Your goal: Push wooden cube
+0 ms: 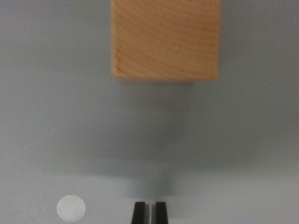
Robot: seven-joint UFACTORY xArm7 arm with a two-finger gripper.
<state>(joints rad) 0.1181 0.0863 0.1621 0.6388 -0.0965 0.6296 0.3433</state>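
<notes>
Tabletop (42, 116): plain grey, matte. Wooden cube (165, 39): top centre of wrist view, cropped by upper edge, resting on tabletop. White round spot (71, 207): lower left. Tool (149, 213): bottom centre, dark fingertips nearly pressed together, empty, well apart from cube.

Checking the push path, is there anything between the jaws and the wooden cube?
No. In the wrist view, only bare grey surface separates the gripper from the wooden cube; the white disc sits off to the left.

Wrist view: I see the wooden cube (165, 39) cut off by the top edge. Gripper (149, 213) fingertips only, rest below frame. Whole picture soft.
</notes>
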